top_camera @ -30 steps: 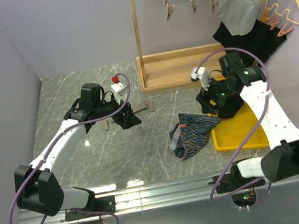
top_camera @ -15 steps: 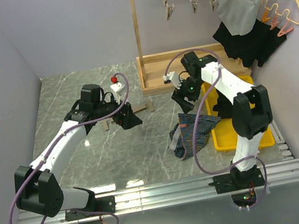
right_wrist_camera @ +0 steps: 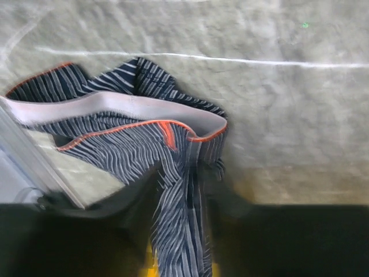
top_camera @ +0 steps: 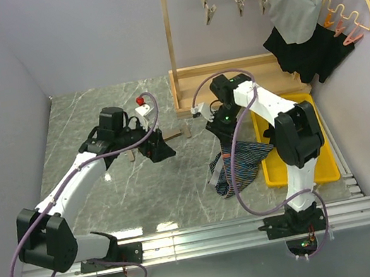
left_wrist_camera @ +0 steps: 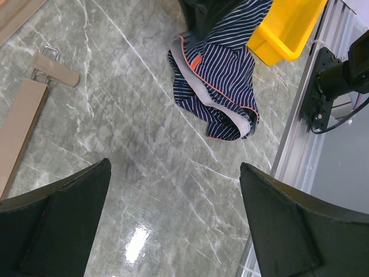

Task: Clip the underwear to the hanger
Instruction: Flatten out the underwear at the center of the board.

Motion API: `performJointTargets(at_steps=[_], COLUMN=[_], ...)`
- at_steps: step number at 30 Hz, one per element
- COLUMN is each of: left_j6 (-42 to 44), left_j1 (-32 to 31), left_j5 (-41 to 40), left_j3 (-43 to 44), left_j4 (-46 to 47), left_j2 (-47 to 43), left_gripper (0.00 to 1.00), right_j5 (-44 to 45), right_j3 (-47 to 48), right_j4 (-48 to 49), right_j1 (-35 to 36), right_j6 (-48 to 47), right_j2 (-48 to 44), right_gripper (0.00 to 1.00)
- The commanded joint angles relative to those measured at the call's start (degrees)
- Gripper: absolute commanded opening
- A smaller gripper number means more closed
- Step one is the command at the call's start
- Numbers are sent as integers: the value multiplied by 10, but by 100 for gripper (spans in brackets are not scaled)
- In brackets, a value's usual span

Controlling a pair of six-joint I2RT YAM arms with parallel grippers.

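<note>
1. From above: the right gripper (top_camera: pixel 221 131) stands low over the table (top_camera: pixel 94 111), just left of the yellow tray (top_camera: pixel 320 170). The striped underwear (top_camera: pixel 241 166) is drawn up to it in a narrow band, and the rest trails on the marble against the tray's edge. The left gripper (top_camera: pixel 160 147) hovers over a wooden hanger (top_camera: pixel 183 133) lying flat just in front of the rack (top_camera: pixel 193 83). Hanger and underwear are near each other but apart.
2. Left wrist view: the left gripper (left_wrist_camera: pixel 173 170) has its jaws spread wide with nothing between them, only bare marble below. The hanger (left_wrist_camera: pixel 23 124) shows its wooden bar and one clip (left_wrist_camera: pixel 55 66) at the left edge. The underwear (left_wrist_camera: pixel 216 86) lies heaped further off, beside the tray (left_wrist_camera: pixel 288 26).
3. Right wrist view, blurred: the right gripper (right_wrist_camera: pixel 179 231) appears pinched on a bunched fold of the underwear (right_wrist_camera: pixel 115 107), which rises between its dark fingers (right_wrist_camera: pixel 109 225). The grey waistband and orange trim hang below, over the marble.
4. The step in hand looks like the pick-up: the garment is taken and nothing is clipped yet. The next move, as I judge it, calls for carrying the waistband across to the hanger's clip while the left gripper closes on the hanger or squeezes the clip open. A grip on a single fold may let the cloth bunch and miss the clip's mouth.
</note>
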Motion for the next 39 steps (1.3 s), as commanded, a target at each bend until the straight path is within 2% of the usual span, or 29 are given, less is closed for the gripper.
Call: performJointTargets(at_steps=[1, 2, 3, 7, 9, 12, 15, 22, 27, 31, 36, 39], left_j6=[-8, -11, -15, -40, -56, -55, -41, 135, 241, 343, 347, 255], left_j1=[1, 1, 4, 13, 19, 21, 21, 19, 13, -20, -92, -112], left_j5=[-4, -6, -10, -15, -19, -31, -15, 31, 67, 54, 47, 59], left_j3=[-2, -6, -10, -28, -33, -43, -43, -44, -47, -45, -23, -28], left_j4=[26, 32, 38, 68, 88, 116, 115, 107, 113, 109, 106, 170], left_j2=[-22, -25, -26, -31, -38, -45, -34, -4, 34, 61, 116, 135], left_gripper=[99, 99, 99, 98, 99, 99, 99, 99, 99, 99, 90, 86], right_j5=[-14, -15, -16, -14, -20, -32, -28, 27, 32, 31, 36, 34], right_j3=[-3, -6, -13, 2, 42, 80, 77, 36, 19, 6, 4, 12], right_j4=[-37, -44, -43, -45, -50, -51, -39, 38, 79, 95, 101, 110], right_j1=[3, 5, 8, 3, 1, -4, -4, -10, -9, -10, -10, -9], right_j6=[-14, -14, -13, -5, 1, -2, 0, 1, 8, 9, 16, 27], right_j2=[-22, -28, -36, -113, -147, -215, -282, -425, -450, -459, -462, -467], right_gripper=[24, 15, 0, 0, 0, 0, 0, 0, 0, 0, 0, 0])
